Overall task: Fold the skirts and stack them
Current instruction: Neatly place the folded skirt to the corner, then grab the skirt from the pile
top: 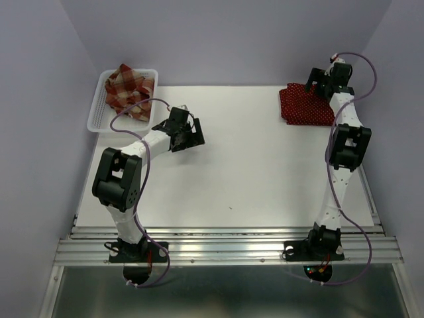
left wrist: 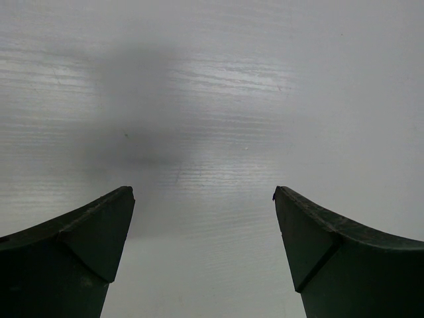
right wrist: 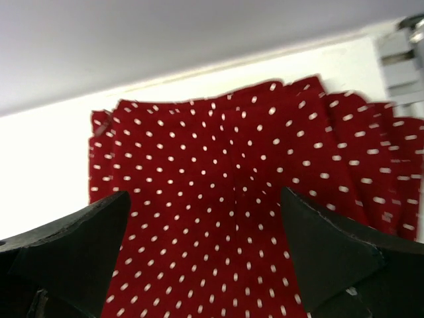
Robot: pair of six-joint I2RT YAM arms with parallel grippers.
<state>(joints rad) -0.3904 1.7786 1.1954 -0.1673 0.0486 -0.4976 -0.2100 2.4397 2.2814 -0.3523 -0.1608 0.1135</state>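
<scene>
Skirt (top: 129,89) in basket (top: 97,111) rear L, 2nd skirt (top: 305,105) R

A dark red skirt (right wrist: 232,199) strewn with small white polka dots lay on the white table (top: 265,172), and a red-and-cream plaid skirt (top: 129,89) filled a white slotted basket (top: 97,112). The left arm (top: 119,179) and right arm (top: 334,192) were banded white and black and trailed pale purple cables (top: 375,76). The left gripper (left wrist: 204,199) and right gripper (right wrist: 204,199) had near-black fingers (left wrist: 66,258). The walls (top: 218,40) were pale lavender.

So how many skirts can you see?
2 for sure: a plaid skirt in the white basket at far left, a dotted red skirt at far right. That red pile may hide another.
</scene>
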